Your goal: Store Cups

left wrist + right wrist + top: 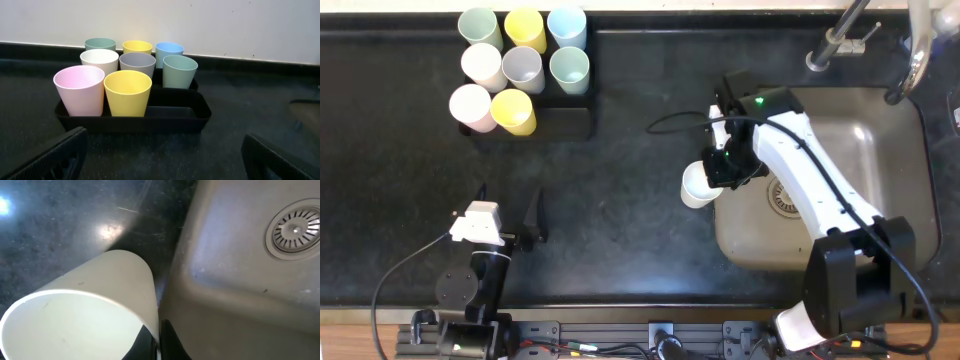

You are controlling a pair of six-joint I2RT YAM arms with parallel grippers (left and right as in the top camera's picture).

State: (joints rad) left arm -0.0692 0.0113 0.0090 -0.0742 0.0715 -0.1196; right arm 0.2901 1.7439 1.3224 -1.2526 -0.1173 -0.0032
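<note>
White cup (pixel 698 186), mouth upward and axis tilted, we see clamped in the right pincer (pixel 722 172) just left of the sink (pixel 860 140). Far left of the sink, the left pincer (pixel 509 205) gapes before a black tray (pixel 575 122) holding eight cups (pixel 524 68).

Cream cup (pixel 696 188) tilted at sink (pixel 880 130) edge; eight cups (pixel 523 68) in tray (pixel 575 122).

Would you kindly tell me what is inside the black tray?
Eight upright cups stand in the black tray, and one corner space is free. The tray floor beneath the cups is covered.
</note>
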